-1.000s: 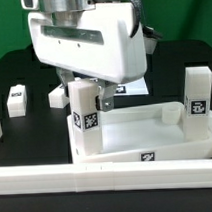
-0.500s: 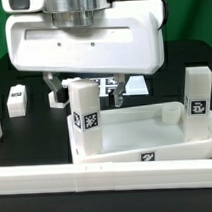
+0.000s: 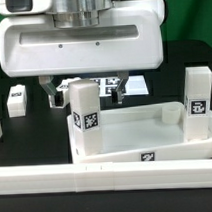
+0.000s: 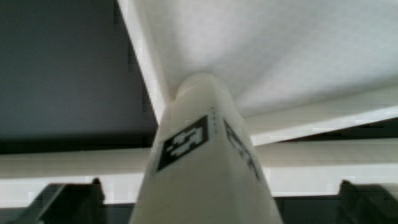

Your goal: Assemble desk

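You've got a plain white desk top [image 3: 155,127] on a matte black table [image 3: 22,73]. The front leg [image 3: 84,107] is white and carries a black-and-white square tag [image 3: 91,122]. In the wrist view that tag shows as a blocky black pattern on white. The right leg [image 3: 197,88] and the loose leg [image 3: 16,100] are white with the same kind of tag. The desk top's front wall has a small black-and-white tag too. The rail [image 3: 97,176] is plain white. The gripper [image 3: 84,94] has a white housing and dark fingers [image 4: 59,200].
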You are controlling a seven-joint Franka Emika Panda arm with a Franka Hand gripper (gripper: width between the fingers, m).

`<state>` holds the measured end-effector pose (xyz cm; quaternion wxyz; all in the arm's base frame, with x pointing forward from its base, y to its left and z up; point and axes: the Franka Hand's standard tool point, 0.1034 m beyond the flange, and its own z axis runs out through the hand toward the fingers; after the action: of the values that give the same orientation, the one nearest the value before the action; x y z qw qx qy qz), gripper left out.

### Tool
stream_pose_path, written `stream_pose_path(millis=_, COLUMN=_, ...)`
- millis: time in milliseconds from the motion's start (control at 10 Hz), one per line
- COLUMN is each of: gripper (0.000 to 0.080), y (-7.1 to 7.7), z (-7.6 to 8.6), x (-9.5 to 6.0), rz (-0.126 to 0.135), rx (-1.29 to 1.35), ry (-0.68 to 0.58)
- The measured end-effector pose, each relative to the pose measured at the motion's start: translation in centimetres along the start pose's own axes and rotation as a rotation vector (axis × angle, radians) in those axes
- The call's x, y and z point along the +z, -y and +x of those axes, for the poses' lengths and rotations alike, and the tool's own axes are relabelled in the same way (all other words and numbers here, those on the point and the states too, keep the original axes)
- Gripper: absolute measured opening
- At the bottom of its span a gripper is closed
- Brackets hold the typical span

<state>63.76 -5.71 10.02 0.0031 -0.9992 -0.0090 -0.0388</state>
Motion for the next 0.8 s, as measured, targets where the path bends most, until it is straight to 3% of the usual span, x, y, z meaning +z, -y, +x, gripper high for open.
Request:
stream_pose_path(millis=600, gripper=0.0649, y=-0.20, z=0.03, x=-0.20, rz=-0.021, rx=-0.285, ry=0.007)
stream_pose_path(millis=800, gripper=0.0394, y=-0.25, z=-0.04, x=-0.10, rz=-0.024, rx=-0.332, ry=0.010)
